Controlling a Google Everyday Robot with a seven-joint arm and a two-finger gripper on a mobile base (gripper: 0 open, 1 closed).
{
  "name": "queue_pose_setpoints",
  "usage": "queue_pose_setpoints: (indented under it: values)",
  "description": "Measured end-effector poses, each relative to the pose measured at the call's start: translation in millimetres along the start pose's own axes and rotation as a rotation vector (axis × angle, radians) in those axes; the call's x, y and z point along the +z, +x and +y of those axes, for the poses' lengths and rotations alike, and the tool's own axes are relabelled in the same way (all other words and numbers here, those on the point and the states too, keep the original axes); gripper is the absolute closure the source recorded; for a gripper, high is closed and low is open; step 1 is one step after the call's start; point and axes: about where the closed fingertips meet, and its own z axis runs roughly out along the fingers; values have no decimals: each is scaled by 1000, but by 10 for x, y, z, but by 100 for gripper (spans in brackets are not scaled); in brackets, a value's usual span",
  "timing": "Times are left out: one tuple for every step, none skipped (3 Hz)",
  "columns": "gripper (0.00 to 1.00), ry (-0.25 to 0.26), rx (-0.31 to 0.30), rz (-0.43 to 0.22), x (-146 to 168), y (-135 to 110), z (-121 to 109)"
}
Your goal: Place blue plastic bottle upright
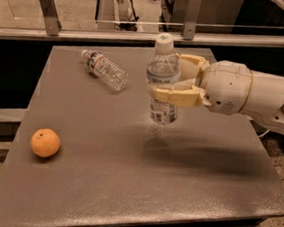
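Observation:
The blue plastic bottle (163, 82) is clear with a white cap and a white-and-blue label. It is upright in my gripper (177, 81), which reaches in from the right and is shut around its middle. The bottle's base hangs a little above the grey table (126, 174), over its shadow near the table's centre.
A smaller ribbed clear bottle (105, 70) lies on its side at the back left of the table. An orange (45, 142) sits near the left edge. A metal rail (139, 32) with two posts runs behind the table. My white arm (254, 96) spans the right side.

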Motion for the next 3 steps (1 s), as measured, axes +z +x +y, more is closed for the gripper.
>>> queue_pose_setpoints:
  values:
    - [100, -49, 21, -36, 43, 140, 57]
    - [100, -95, 43, -44, 62, 296, 109]
    - [83, -146, 67, -35, 77, 423, 167]
